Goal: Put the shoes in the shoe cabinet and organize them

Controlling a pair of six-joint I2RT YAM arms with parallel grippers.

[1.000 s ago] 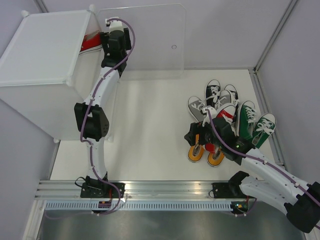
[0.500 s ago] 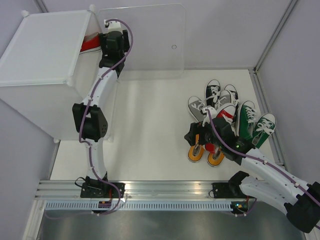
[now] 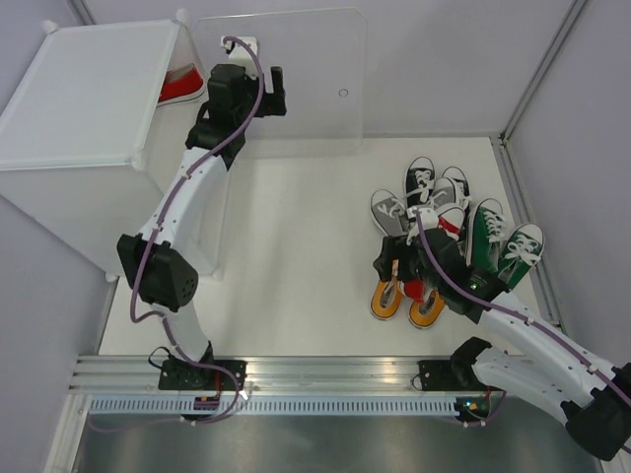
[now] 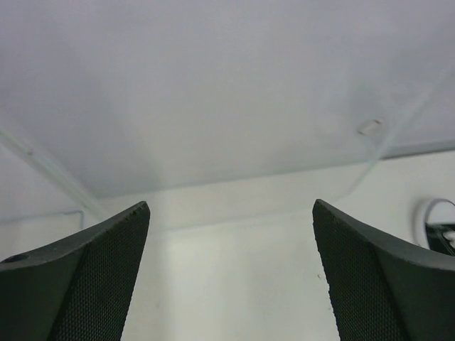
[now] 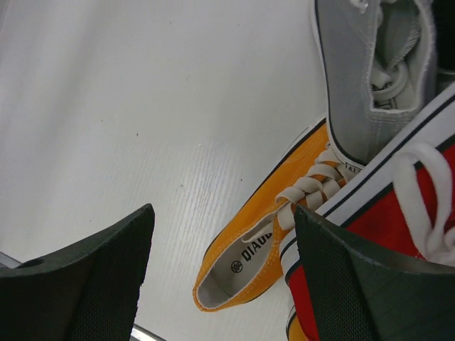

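Note:
The shoe cabinet (image 3: 89, 128) stands at the far left with one red shoe (image 3: 180, 84) inside. Its clear door panel (image 3: 296, 108) hangs open to the right and also shows in the left wrist view (image 4: 213, 106). My left gripper (image 3: 277, 91) is open and empty in front of the panel (image 4: 231, 206). My right gripper (image 3: 394, 268) is open and hovers over the left orange shoe (image 3: 386, 299), which lies below its fingers (image 5: 222, 213). In the right wrist view the orange shoe (image 5: 263, 245) lies beside a grey shoe (image 5: 362, 92) and a red shoe (image 5: 398, 227).
The shoe pile at the right holds the second orange shoe (image 3: 426, 310), grey shoes (image 3: 389, 210), black shoes (image 3: 421, 177) and green shoes (image 3: 503, 241). A metal rail (image 3: 315, 379) runs along the near edge. Walls close in at the right (image 3: 552, 197).
My left gripper has come out of the cabinet opening and swung right, in front of the door panel. My right gripper has shifted slightly above the orange shoe.

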